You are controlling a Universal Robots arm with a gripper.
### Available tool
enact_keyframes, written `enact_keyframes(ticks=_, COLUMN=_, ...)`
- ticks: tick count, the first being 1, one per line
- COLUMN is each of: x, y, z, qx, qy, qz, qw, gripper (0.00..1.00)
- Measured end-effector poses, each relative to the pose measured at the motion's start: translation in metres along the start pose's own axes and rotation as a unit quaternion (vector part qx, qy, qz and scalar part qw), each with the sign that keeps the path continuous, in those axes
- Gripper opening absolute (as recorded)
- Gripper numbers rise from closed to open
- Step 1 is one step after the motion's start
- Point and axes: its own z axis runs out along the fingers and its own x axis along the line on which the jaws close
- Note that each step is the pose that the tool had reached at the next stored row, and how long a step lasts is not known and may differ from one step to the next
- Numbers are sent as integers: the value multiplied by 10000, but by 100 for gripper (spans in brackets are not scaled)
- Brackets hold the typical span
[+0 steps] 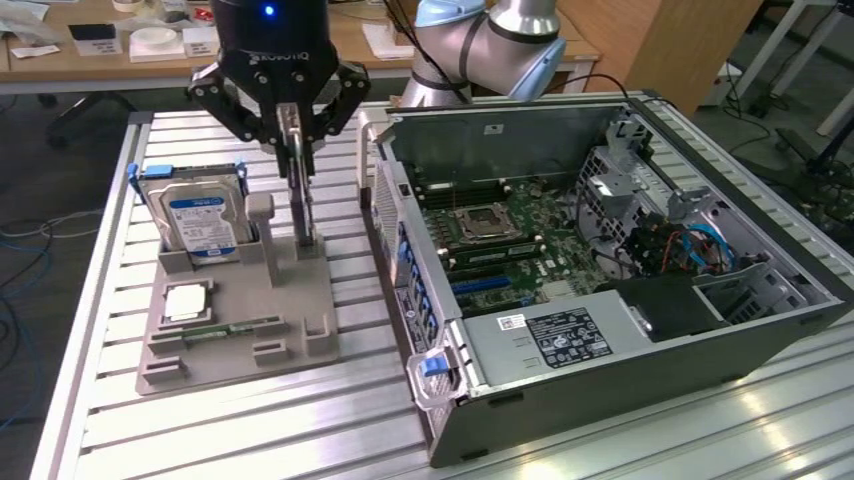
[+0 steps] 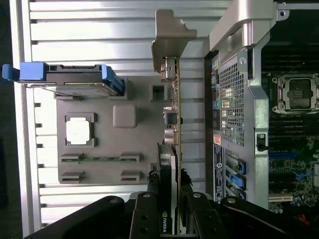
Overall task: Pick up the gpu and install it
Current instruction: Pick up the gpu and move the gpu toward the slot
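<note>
The gpu (image 1: 306, 205) stands on edge, thin and upright, over the grey parts holder (image 1: 310, 300) on the slatted table. My gripper (image 1: 292, 135) comes down from above and is shut on the card's top edge. In the wrist view the fingers (image 2: 149, 209) clamp both sides of the gpu (image 2: 175, 124), and its silver end bracket (image 2: 169, 40) points away from the gripper. The card's lower edge is at the holder's slot; I cannot tell whether it still sits in it. The open computer case (image 1: 747, 330) lies at the exterior view's right, with its motherboard (image 1: 534, 230) exposed.
The holder also carries a silver hard drive (image 1: 200, 215) in a blue-clipped bracket, a processor chip (image 1: 187, 300) and a green memory stick (image 1: 220, 328). The case's rear wall (image 2: 234, 109) stands close beside the card. A cluttered desk (image 1: 80, 60) runs behind the table.
</note>
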Motion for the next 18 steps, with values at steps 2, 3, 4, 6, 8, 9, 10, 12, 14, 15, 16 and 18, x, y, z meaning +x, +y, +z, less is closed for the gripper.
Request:
enact_keyframes(ticks=2, x=-1, y=1, z=-29, qx=0, qy=0, qz=0, qw=10000, gripper=27)
enact_keyframes(ticks=3, x=-1, y=2, z=-43, qx=0, qy=0, qz=0, qw=10000, gripper=27)
enact_keyframes(ticks=4, x=-1, y=2, z=-57, qx=0, qy=0, qz=0, qw=10000, gripper=27)
enact_keyframes(ticks=6, x=-1, y=3, z=-79, qx=0, qy=0, qz=0, qw=10000, gripper=27)
enact_keyframes(ticks=8, x=-2, y=3, z=-83, qx=-1, qy=-1, qz=0, qw=10000, gripper=27)
enact_keyframes(ticks=9, x=-2, y=4, z=-84, qx=-1, qy=0, qz=0, qw=10000, gripper=27)
enact_keyframes(ticks=10, x=-2, y=4, z=-84, qx=0, qy=0, qz=0, qw=10000, gripper=27)
enact_keyframes(ticks=12, x=-2, y=4, z=-85, qx=0, qy=0, qz=0, qw=10000, gripper=27)
enact_keyframes(ticks=14, x=-5, y=4, z=-87, qx=1, qy=1, qz=-1, qw=10000, gripper=27)
enact_keyframes(ticks=15, x=-10, y=4, z=-89, qx=1, qy=2, qz=-1, qw=10000, gripper=27)
enact_keyframes(ticks=16, x=-14, y=4, z=-90, qx=1, qy=2, qz=-1, qw=10000, gripper=27)
enact_keyframes(ticks=18, x=-24, y=5, z=-93, qx=0, qy=2, qz=-1, qw=10000, gripper=27)
